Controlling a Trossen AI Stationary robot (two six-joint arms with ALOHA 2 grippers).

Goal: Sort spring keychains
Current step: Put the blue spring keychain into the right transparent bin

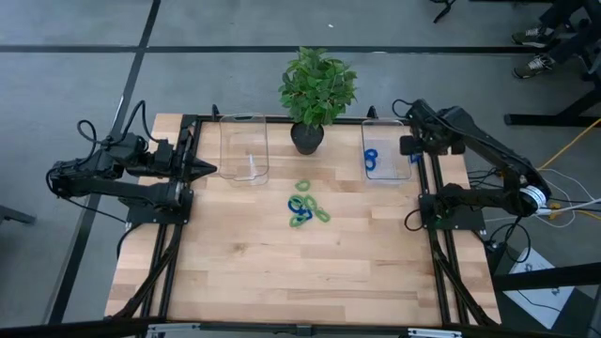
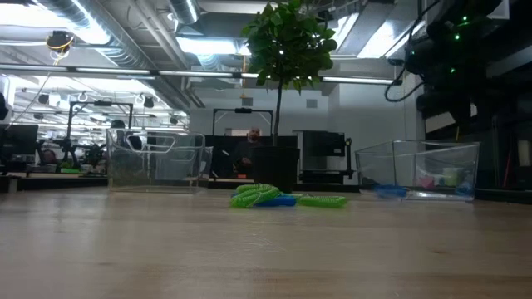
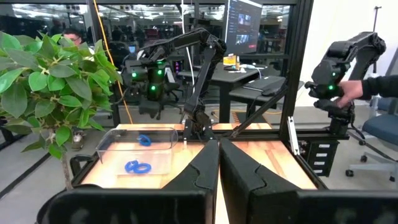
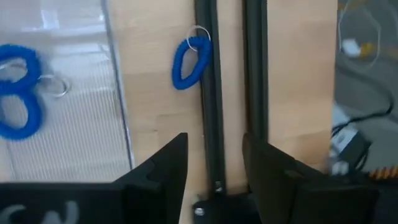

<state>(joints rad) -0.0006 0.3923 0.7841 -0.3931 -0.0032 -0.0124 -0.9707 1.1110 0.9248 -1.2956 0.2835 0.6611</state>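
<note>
A pile of green and blue spring keychains (image 1: 305, 208) (image 2: 278, 198) lies at the table's middle. Two blue keychains (image 4: 18, 93) (image 1: 371, 160) lie in the clear right bin (image 1: 387, 175). One more blue keychain (image 4: 188, 62) lies on the wood outside that bin, against the black frame rail (image 4: 208, 112). My right gripper (image 4: 214, 168) (image 1: 411, 148) hangs open above the rail at the bin's right side, pointing steeply down, with nothing between its fingers. My left gripper (image 3: 219, 155) (image 1: 214, 170) waits shut and level at the table's left edge.
An empty clear bin (image 1: 246, 150) stands at the back left. A potted plant (image 1: 316, 89) stands between the two bins at the far edge. Black frame rails run along both table sides. Bare wood spreads in front of the pile.
</note>
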